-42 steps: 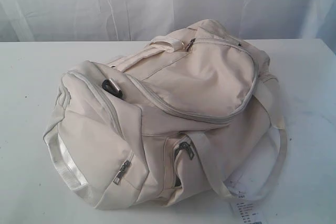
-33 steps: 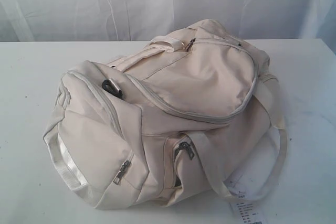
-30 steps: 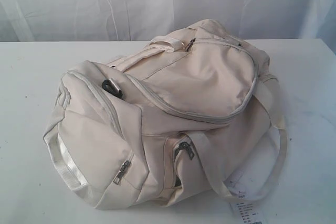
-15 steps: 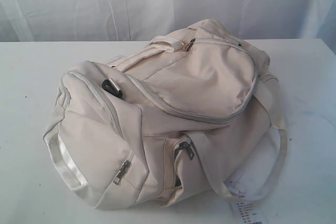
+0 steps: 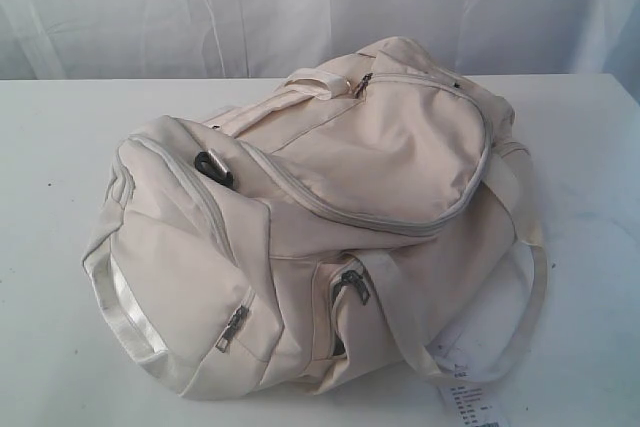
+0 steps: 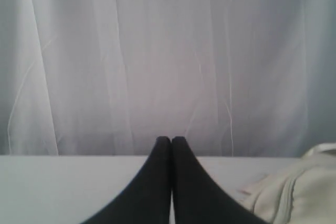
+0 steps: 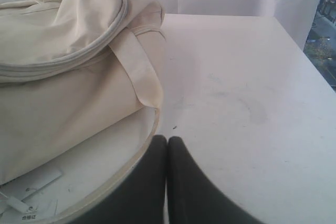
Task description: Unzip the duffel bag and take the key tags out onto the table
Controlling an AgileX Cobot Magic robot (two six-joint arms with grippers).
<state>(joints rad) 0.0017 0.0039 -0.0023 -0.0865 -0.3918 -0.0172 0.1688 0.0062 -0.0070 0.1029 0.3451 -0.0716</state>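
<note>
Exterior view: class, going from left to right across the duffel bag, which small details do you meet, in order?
End strap → black ring → middle pocket zip pull → paper label.

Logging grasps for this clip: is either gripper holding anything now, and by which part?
Nothing is held. The left gripper and the right gripper are both shut, with nothing between their jaws.

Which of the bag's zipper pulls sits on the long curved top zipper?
The small pull at the duffel bag's far end, beside the carry handle. The corner-pocket pull and strap-side pocket pull sit on short near-side zippers.
</note>
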